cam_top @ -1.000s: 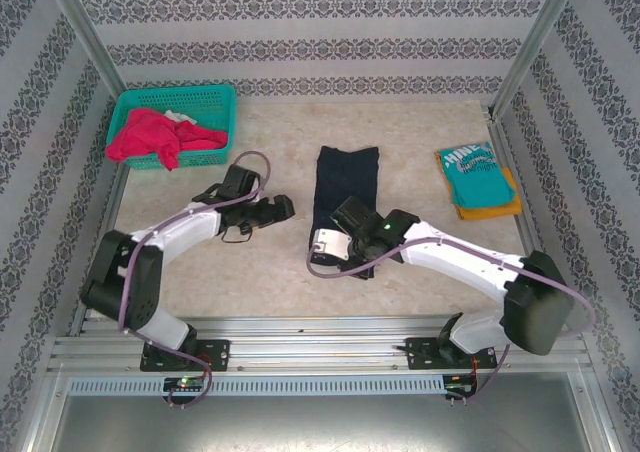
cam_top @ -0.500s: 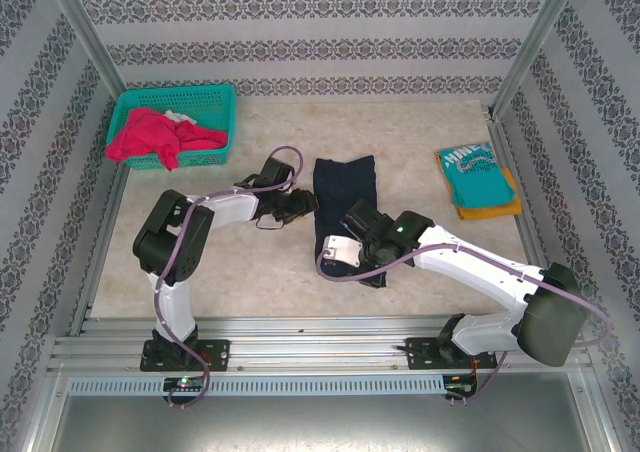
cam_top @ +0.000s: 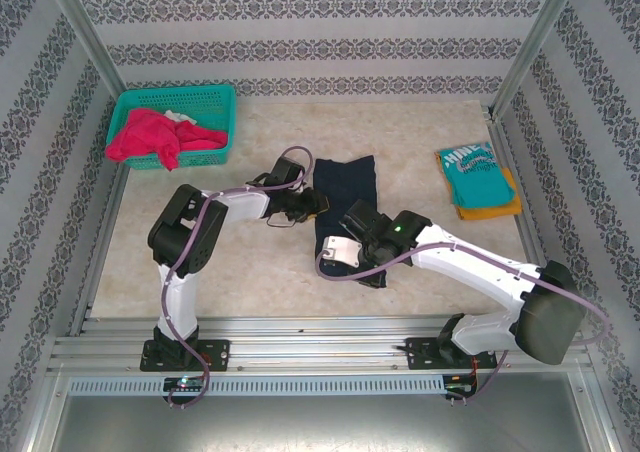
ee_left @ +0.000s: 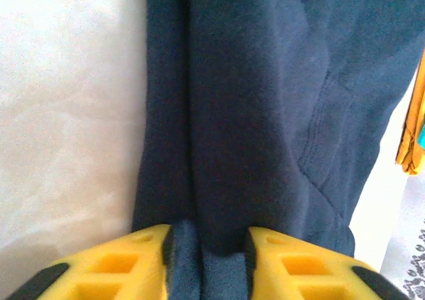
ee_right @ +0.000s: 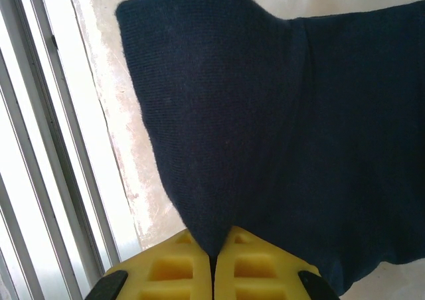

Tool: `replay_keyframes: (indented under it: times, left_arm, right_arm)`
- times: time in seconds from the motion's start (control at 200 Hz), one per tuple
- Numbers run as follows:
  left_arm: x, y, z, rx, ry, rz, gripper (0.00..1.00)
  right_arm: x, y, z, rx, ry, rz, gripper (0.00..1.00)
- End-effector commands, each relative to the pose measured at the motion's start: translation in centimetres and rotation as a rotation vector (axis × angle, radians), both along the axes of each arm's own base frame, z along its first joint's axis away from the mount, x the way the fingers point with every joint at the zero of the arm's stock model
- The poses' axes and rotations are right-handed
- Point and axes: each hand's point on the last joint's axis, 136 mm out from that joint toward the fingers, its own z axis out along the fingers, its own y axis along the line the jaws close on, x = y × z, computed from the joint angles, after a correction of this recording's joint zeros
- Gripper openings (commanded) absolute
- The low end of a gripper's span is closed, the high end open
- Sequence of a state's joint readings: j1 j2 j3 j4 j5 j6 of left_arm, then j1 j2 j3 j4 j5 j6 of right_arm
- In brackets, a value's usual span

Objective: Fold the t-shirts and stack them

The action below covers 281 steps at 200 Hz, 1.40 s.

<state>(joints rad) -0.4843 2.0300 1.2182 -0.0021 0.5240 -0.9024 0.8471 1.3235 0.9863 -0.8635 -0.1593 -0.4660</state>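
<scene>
The dark navy t-shirt [cam_top: 347, 184] lies folded into a long strip at the table's middle. My left gripper [cam_top: 316, 205] is at the strip's left edge, and in the left wrist view it [ee_left: 207, 263] is closing on a bunched fold of the navy t-shirt [ee_left: 265, 114]. At the strip's near end, my right gripper [cam_top: 347, 244] is shut on a raised corner of the navy t-shirt [ee_right: 265, 114], with the gripper [ee_right: 212, 263] pinching tight. A teal t-shirt [cam_top: 474, 172] with white lettering lies on an orange one [cam_top: 497, 208] at the right. The pink-red t-shirt [cam_top: 150, 137] hangs out of the basket.
The teal mesh basket [cam_top: 190, 99] stands at the back left. Patterned walls and metal posts enclose the table. A metal rail [cam_top: 320, 347] runs along the near edge. Bare tabletop [cam_top: 250, 262] lies between the arms' bases and the navy strip.
My left arm swung right to the navy t-shirt's left edge and its jaws began closing on the cloth. My right gripper kept its hold and shifted slightly right.
</scene>
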Motion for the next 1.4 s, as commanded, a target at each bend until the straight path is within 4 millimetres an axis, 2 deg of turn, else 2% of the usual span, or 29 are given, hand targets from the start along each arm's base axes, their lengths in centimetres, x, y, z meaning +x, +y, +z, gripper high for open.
replay_keyframes:
  times: [0.0, 0.135, 0.315, 0.46, 0.585, 0.684, 0.804, 1.099, 1.399]
  left_arm:
    - [-0.2, -0.6, -0.8, -0.008, 0.021, -0.01, 0.28]
    - [-1.0, 0.4, -2.0, 0.042, 0.048, -0.002, 0.23]
    - [-3.3, 1.8, -3.5, 0.113, 0.108, -0.034, 0.0]
    - [-6.0, 2.6, -4.4, 0.125, 0.146, -0.088, 0.0]
    - [-8.4, 3.2, -4.9, 0.115, 0.167, -0.143, 0.0]
    - [-9.8, 3.8, -5.7, 0.127, 0.194, -0.168, 0.0]
    - [-10.7, 4.4, -6.6, 0.152, 0.214, -0.17, 0.0]
    - [-11.8, 5.1, -8.8, 0.163, 0.279, -0.181, 0.0]
    - [-12.2, 6.1, -9.7, 0.144, 0.324, -0.146, 0.0]
  right_arm:
    - [0.3, 1.0, 0.9, 0.036, -0.001, -0.002, 0.0]
    - [0.4, 1.1, 1.3, 0.039, -0.008, 0.005, 0.0]
    - [-1.1, 0.9, 2.8, 0.067, 0.042, 0.014, 0.0]
    - [-2.9, 1.4, 4.6, 0.102, 0.106, 0.031, 0.0]
    - [-2.3, 1.2, 5.6, 0.087, 0.063, 0.048, 0.0]
    - [-0.7, 1.1, 6.4, 0.062, 0.005, 0.062, 0.0]
    - [1.6, 1.0, 7.0, 0.064, -0.028, 0.051, 0.0]
    - [9.4, 0.9, 7.6, 0.033, -0.159, 0.009, 0.0]
    - [16.3, 0.1, 8.0, 0.006, -0.263, -0.037, 0.0]
